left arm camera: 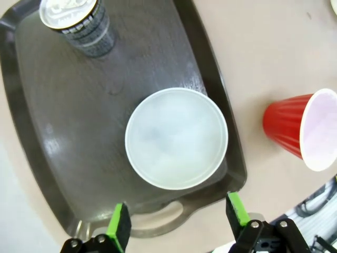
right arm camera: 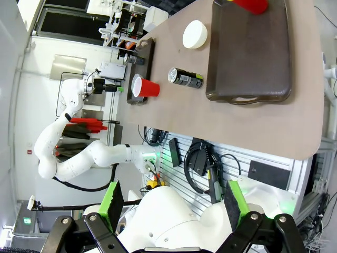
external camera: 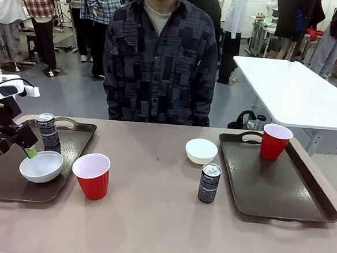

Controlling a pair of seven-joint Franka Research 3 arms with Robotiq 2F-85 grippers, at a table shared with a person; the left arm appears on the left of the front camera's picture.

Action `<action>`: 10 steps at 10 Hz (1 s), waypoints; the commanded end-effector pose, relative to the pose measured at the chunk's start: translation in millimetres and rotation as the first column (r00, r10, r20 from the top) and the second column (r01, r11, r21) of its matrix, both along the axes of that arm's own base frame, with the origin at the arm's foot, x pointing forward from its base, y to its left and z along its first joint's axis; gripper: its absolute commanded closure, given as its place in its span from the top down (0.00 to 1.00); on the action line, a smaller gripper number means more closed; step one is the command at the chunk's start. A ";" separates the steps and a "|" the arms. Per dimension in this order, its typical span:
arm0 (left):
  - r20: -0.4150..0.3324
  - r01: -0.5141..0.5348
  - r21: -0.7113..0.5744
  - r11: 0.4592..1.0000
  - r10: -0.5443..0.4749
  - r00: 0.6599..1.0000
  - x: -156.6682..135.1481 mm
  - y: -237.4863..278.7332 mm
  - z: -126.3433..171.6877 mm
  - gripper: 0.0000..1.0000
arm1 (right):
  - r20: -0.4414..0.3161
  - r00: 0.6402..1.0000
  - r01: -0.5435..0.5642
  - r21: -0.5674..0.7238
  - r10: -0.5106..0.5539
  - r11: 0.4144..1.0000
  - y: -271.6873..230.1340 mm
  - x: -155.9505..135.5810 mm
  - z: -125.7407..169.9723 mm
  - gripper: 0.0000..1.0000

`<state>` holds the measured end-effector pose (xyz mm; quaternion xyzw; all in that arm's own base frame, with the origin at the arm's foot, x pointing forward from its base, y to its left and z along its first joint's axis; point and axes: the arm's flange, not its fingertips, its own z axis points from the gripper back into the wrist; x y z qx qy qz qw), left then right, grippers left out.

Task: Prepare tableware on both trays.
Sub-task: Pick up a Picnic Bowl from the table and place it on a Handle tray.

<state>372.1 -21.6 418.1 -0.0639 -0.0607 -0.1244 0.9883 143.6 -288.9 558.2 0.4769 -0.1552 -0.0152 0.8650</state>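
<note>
Left claw point(external camera: 28, 148) hangs over the left tray point(external camera: 75, 140), jaws spread wide and grasping nothing. In the wrist view the left claw point(left arm camera: 178, 221) looks straight down on the left bowl point(left arm camera: 176, 138), which sits on the left tray point(left arm camera: 63, 132) by its near edge, clear of both pads. From the front, one green pad shows just over the far rim of the left bowl point(external camera: 41, 167). I cannot tell whether it touches.

Right claw point(right arm camera: 174, 203) is likewise agape and empty. It is held high and well back from the table point(external camera: 150, 218).

Loose cup point(external camera: 91, 176) stands upright, mouth up, on the table just off the left tray's right edge, to the left claw's right. The wrist view shows the same cup point(left arm camera: 303, 129) clear of the rim. This tray lacks only a cup, so that sideways reach is likely the next move, and the left arm is much the nearer. Its wrist is bent down from the table's left edge.

Loose can point(external camera: 209, 182) stands upright mid-table, near the left edge of the right tray point(external camera: 274, 186). Loose bowl point(external camera: 201, 151) sits just behind it.

Farther off, the left can point(external camera: 48, 131) stands in the left tray's far left corner. The right cup point(external camera: 275, 141) stands in the right tray's far right corner. A person point(external camera: 160, 62) stands at the far edge.
</note>
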 end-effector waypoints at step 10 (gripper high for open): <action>0.083 0.259 -0.700 0.666 -0.285 0.955 -46.5 51.1 66.7 0.95 | 0.077 0.938 0.328 -0.512 -0.338 0.794 81.6 112.5 74.9 1.00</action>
